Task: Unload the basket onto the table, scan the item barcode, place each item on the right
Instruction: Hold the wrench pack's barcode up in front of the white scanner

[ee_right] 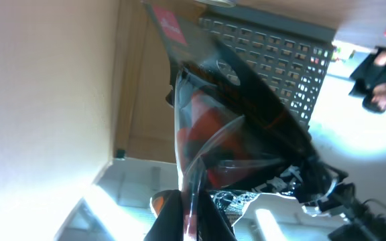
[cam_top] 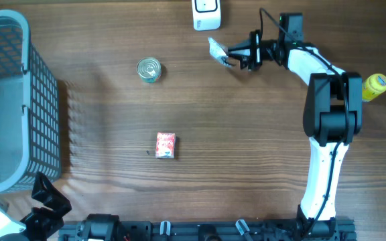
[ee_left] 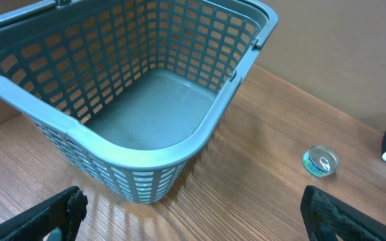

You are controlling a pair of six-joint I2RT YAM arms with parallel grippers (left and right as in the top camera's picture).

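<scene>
Overhead: right tool [cam_top: 232, 57] tight on packet [cam_top: 216, 49] (long axis slanting up-left toward scanner [cam_top: 206, 13]); left tool [cam_top: 49, 201] wide, empty.

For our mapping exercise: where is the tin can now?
In the overhead view, the tin can stands left of centre, between the grey basket and the white device.

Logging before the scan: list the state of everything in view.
Left claw: open, empty.
Right claw: shut on packet.
Packet: held, off the table.
Basket: upright, empty.
Can: upright, unopened.
Box: lying flat.
Bottle: on table, pose unclear.
</scene>
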